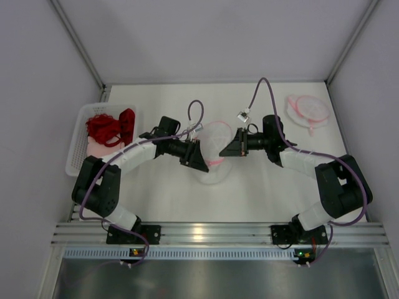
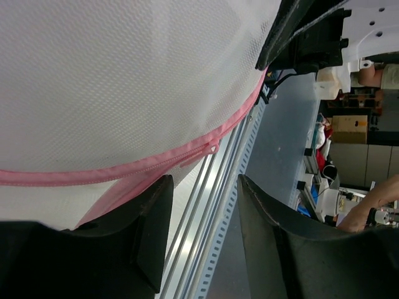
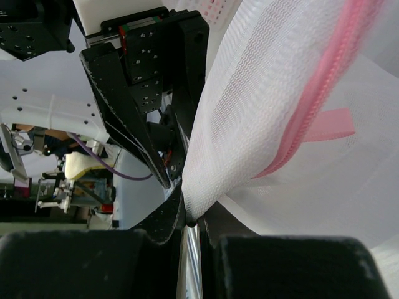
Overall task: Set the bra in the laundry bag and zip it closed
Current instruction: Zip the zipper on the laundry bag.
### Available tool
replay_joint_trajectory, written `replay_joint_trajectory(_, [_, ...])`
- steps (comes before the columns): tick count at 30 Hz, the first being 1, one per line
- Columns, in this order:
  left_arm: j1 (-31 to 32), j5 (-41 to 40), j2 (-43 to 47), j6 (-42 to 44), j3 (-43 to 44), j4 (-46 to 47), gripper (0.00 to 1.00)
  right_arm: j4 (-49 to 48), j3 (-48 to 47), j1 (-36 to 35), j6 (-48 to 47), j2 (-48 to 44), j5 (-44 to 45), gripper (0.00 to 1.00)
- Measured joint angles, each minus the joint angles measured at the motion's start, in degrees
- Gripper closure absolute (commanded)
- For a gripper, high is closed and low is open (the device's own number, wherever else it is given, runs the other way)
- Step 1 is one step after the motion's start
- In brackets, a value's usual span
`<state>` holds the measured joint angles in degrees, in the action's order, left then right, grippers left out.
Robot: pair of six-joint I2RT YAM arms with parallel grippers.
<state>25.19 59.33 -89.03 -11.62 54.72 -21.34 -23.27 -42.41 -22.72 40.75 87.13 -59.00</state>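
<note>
The laundry bag [image 1: 215,156] is white mesh with a pink zipper [image 2: 124,169] and hangs above the table between both grippers. My right gripper [image 3: 196,215] is shut on a fold of its mesh [image 3: 249,112]. My left gripper [image 2: 202,187] is open just below the zipper seam, with nothing between its fingers; the small pink zipper pull [image 2: 212,148] hangs just above them. From above, the left gripper [image 1: 198,157] is at the bag's left edge and the right gripper [image 1: 232,148] at its right edge. The red bra [image 1: 105,128] lies in the white basket [image 1: 78,140] at the far left.
A second red garment [image 1: 127,121] is in the same basket. Another flat white and pink mesh bag [image 1: 308,111] lies at the back right. Grey walls close the table on the left, right and back. An aluminium rail [image 1: 212,233] runs along the near edge.
</note>
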Motion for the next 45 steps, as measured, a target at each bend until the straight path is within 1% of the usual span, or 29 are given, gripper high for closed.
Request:
replay_joint_trajectory(6, [-0.02, 0.48, -1.95, -6.16, -0.02, 6.08, 0.49, -1.51, 0.50, 0.00, 0.48, -0.02, -0.04, 1.00])
replay_joint_trajectory(11, [-0.04, 2.38, -3.30, -10.86, -0.04, 11.47, 0.50, -3.02, 2.05, 0.00, 2.10, -0.02, -0.15, 1.00])
replay_joint_trajectory(17, [-0.09, 4.42, -3.39, -13.84, -1.62, 16.94, 0.53, -5.05, 2.40, 0.00, 3.54, 0.00, -0.24, 1.00])
replay_joint_trajectory(21, [-0.09, 5.95, -3.39, -14.82, -2.05, 18.58, 0.63, -5.95, 2.38, 0.00, 4.52, 0.07, -0.22, 1.00])
replay_joint_trajectory(30, [-0.09, 8.85, -1.92, -15.30, -4.94, 20.13, 0.73, -7.23, 2.38, 0.00, 5.57, 1.07, -0.22, 1.00])
replay_joint_trajectory(37, [-0.26, 9.20, -0.68, -15.34, -6.40, 20.61, 0.82, -7.08, 2.38, 0.00, 5.29, 1.18, -0.22, 1.00])
replay_joint_trajectory(39, [-0.52, 8.81, -0.55, -15.39, -6.43, 20.76, 0.82, -7.06, 2.38, 0.00, 5.20, 1.18, -0.22, 1.00])
replay_joint_trajectory(42, [-1.01, 8.07, -0.33, -15.50, -6.43, 20.98, 0.76, -6.99, 2.38, 0.00, 4.87, 1.18, -0.24, 1.00])
replay_joint_trajectory(44, [-1.22, 7.41, -0.31, -15.54, -6.43, 20.98, 0.73, -6.95, 2.38, 0.00, 4.81, 1.18, -0.26, 1.00])
replay_joint_trajectory(45, [-1.27, 7.19, -0.31, -15.72, -6.43, 20.98, 0.70, -6.95, 2.38, 0.00, 4.81, 1.18, -0.26, 1.00])
